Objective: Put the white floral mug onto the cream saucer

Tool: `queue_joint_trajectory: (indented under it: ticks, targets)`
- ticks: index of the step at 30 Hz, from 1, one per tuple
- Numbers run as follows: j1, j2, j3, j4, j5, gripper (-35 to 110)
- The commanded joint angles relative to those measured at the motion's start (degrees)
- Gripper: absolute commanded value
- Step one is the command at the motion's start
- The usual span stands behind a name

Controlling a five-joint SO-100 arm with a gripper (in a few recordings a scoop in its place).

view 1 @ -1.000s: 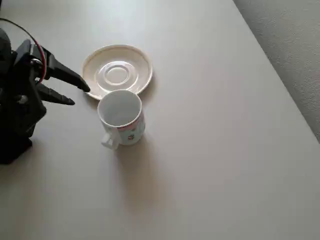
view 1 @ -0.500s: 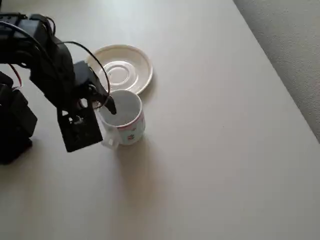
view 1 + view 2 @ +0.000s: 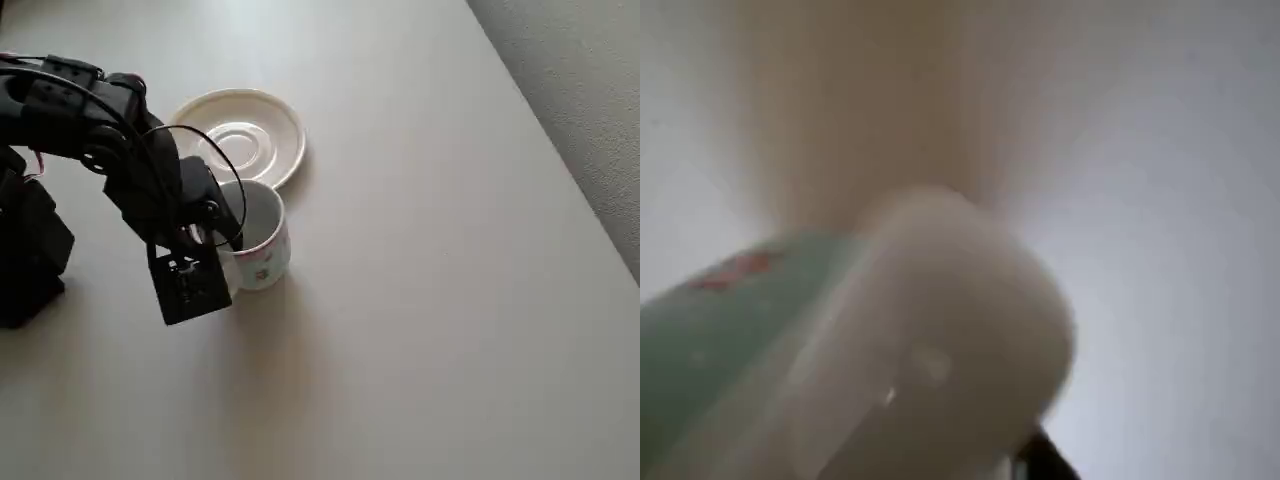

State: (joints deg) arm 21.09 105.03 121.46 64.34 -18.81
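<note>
The white floral mug [image 3: 264,240] stands upright on the table, just in front of the cream saucer [image 3: 268,122] and touching or nearly touching its near rim. My gripper [image 3: 216,240] hangs over the mug's left side, where the handle is, and hides that part. One dark finger seems to reach inside the rim. Whether the jaws are closed on the wall is hidden by the wrist. In the wrist view the mug [image 3: 940,340] is a close blur, white with teal and pink print, and a dark fingertip [image 3: 1042,464] shows at the bottom edge.
The arm's black base [image 3: 28,262] stands at the left edge. The pale table [image 3: 430,300] runs wide to the right and front. Its right edge runs diagonally, with grey floor [image 3: 585,80] beyond it.
The arm swung from the left of the saucer over to the mug and came down onto its left side. Mug and saucer have not moved.
</note>
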Motion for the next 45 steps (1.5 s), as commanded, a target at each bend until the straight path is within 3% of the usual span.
queue_joint_trajectory:
  ticks: [1, 11, 20, 28, 45]
  targets:
    - [0.4, -2.2, 0.3, -1.5, -0.3, -2]
    - [0.7, 4.0, -0.7, 1.3, -0.4, -2]
    - [-3.1, 19.9, -10.5, 16.1, -0.3, -2]
    - [-10.4, 22.3, -22.4, 25.3, 2.0, -2]
    - [-31.2, 14.8, -23.0, 22.2, 10.8, -2]
